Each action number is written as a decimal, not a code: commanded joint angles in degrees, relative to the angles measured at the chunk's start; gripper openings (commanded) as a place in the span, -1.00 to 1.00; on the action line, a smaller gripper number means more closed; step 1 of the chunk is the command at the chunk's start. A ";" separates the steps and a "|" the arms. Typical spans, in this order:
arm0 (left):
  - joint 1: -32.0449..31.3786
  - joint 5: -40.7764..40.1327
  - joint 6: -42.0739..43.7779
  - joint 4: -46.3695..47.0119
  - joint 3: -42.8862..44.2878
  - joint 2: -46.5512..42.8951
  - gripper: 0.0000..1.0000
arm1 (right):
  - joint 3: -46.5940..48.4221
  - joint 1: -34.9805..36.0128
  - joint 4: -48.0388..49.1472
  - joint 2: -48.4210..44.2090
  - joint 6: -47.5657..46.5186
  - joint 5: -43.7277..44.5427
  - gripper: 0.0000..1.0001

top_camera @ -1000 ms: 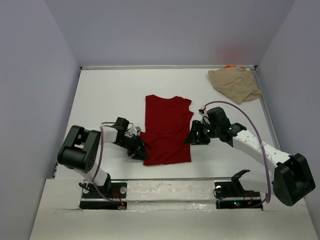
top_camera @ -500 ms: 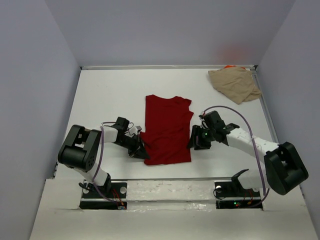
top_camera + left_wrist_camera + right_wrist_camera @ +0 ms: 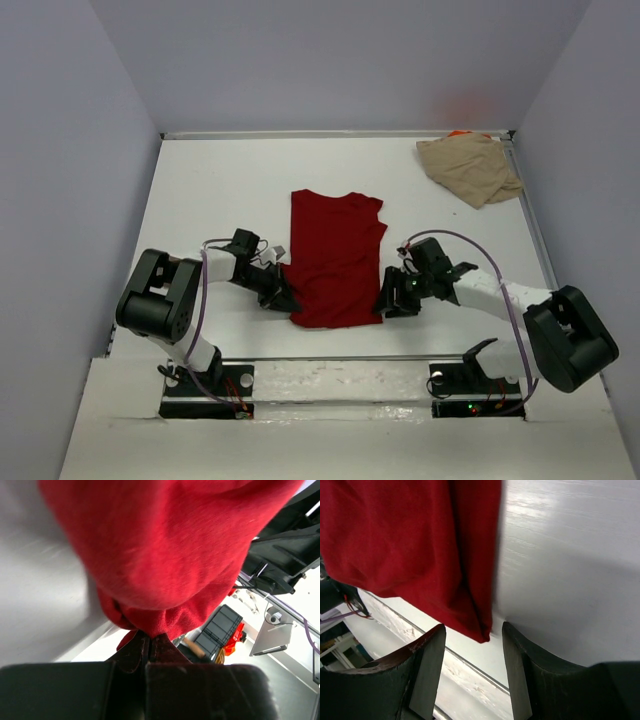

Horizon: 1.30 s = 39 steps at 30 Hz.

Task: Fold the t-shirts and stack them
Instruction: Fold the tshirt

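1. Centrally on the white table (image 3: pixel 210 190) lies the dark red t-shirt (image 3: pixel 335 262), spread flat.
2. Its near left corner is bunched in the clenched left gripper (image 3: pixel 150 645).
3. Around its near right corner stands the right gripper (image 3: pixel 472 645), jaws released, one finger on each side.
4. Far right, the tan t-shirt (image 3: pixel 468 168) lies folded, with an orange sliver (image 3: pixel 460 133) behind it.

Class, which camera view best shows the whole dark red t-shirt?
Top external: the dark red t-shirt lies there nearly whole. Left wrist shows only a bunch pinched by the left fingers; right wrist only its corner near the open right fingers.
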 commanded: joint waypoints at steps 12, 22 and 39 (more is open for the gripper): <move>-0.15 4.27 1.06 -0.28 -0.42 -1.02 -1.00 | 4.12 3.63 4.06 4.86 4.03 1.93 -1.00; -0.06 4.37 4.58 -2.39 -0.51 0.21 -1.00 | 5.17 9.96 1.78 0.04 8.34 8.95 -1.00; 1.78 -4.35 9.77 -16.81 16.10 -5.07 -1.00 | 16.50 10.49 -7.45 -2.09 0.52 18.72 -1.00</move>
